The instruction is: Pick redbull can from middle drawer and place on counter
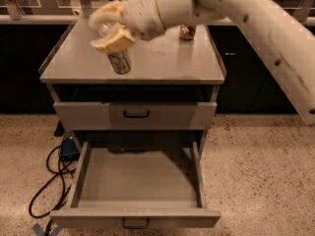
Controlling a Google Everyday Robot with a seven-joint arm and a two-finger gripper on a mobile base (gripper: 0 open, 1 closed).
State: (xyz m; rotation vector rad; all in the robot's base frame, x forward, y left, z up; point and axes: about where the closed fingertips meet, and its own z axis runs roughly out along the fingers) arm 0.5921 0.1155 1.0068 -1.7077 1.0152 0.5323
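**benchwatcher:** Standing right by the cabinet here. The gripper (109,28) is over the front-left part of the counter (167,58), clamped on the top of the redbull can (119,62), which hangs below it. The big white arm (256,23) runs off to the upper right.

**tinkerer_42:** So this is the placing bit? Is the can down?

**benchwatcher:** I'd say placing, yeah. The pick looks done: the middle drawer (140,181) is pulled out below and its floor is bare. I can't tell if the can's base is touching the counter or just above it (it's near the front edge either way). My guess for the next move: carry it further back and left over the counter, then lower it until it sits flat, let go and lift straight up so it doesn't get knocked.

**tinkerer_42:** Which way is it pointing?

**benchwatcher:** Long axis is near vertical, lid end up inside the grip, base down. It leans a little, top toward the left and base toward the right. It's slim and tall, so I'd square it up before release. The wider brown can (186,32) sits well apart at the back.
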